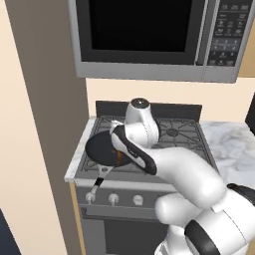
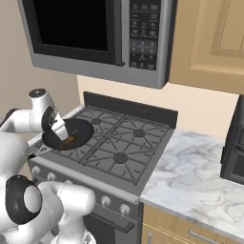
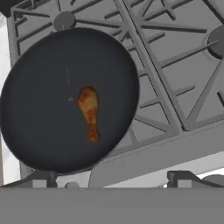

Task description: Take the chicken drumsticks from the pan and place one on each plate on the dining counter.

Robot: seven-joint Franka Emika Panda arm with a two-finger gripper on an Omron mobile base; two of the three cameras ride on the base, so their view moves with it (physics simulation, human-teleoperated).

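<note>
Resting on the front-left burner of the gas stove (image 2: 119,143): black frying pan (image 3: 39,118), handle toward the control knobs (image 1: 113,199). Contents: one orange-brown chicken drumstick (image 3: 89,111), lying near the pan's centre. Gripper (image 3: 109,181): poised above the pan, fingers spread wide apart, holding nothing. Overhead: microwave (image 1: 149,35). Adjoining on the right: marble counter (image 2: 190,176).

the arm (image 1: 149,144) hides the right side of the pan (image 1: 99,148) but most of the drumstick (image 1: 119,157) shows; the hand view cuts the pan's handle off.
</note>
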